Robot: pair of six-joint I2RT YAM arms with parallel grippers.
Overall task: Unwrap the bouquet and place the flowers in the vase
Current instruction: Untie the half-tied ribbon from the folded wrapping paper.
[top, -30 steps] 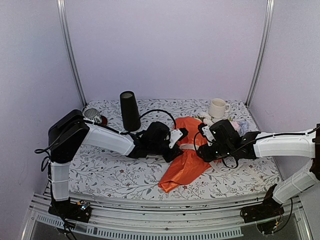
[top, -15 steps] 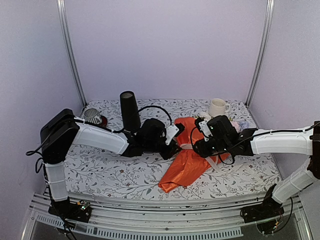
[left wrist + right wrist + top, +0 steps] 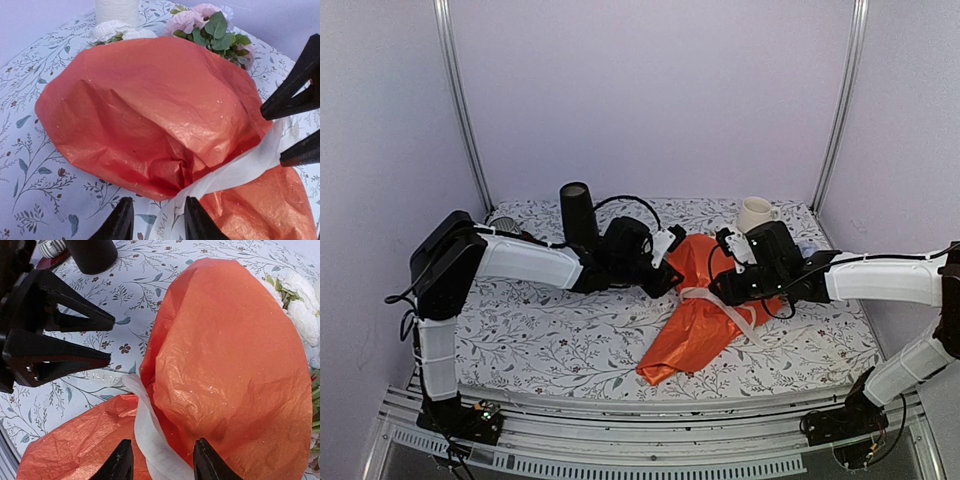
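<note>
Left gripper [image 3: 156, 210]: jaws parted, ribbon [image 3: 240, 167] lying just beyond their tips.
Right gripper [image 3: 162, 452]: jaws parted, astride ribbon.
Risk: ribbon may slip free; an uneven pull could drag bouquet [image 3: 705, 300], crushing flowers [image 3: 200, 25].

The top view looks down from above and behind onto the whole table [image 3: 540, 340], from far off. Both wrist views sit low and close over the bouquet [image 3: 695, 335], facing each other across it: the left one catches the right gripper [image 3: 272, 135] at its right edge, the right one the left gripper [image 3: 111, 339] at upper left
</note>
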